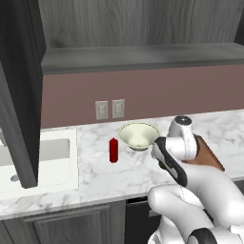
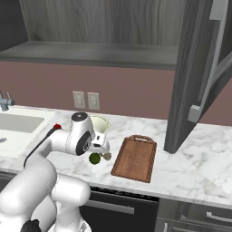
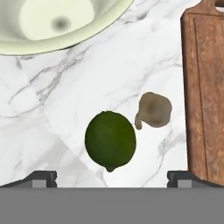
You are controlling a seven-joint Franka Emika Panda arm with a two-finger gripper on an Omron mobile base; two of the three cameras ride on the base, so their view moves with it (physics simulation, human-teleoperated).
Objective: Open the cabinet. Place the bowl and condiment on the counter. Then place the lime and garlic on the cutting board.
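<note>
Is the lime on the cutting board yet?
No, the lime lies on the counter beside the garlic, left of the cutting board.

A dark green lime (image 3: 110, 140) and a brownish-tan garlic (image 3: 153, 110) lie on a white marble counter (image 3: 65, 96) with grey veins. At right, a reddish-brown wood-grain board (image 3: 205, 87). Farther off, a cream-white bowl (image 3: 52, 22), a red bottle (image 1: 113, 150) to its left, and dark grey wood-grain cabinet (image 2: 190, 68) doors.

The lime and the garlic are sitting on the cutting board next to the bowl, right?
Not quite. The lime and garlic are sitting on the counter, next to the bowl; the cutting board lies beside them with nothing on it. The hand view shows this.
</note>
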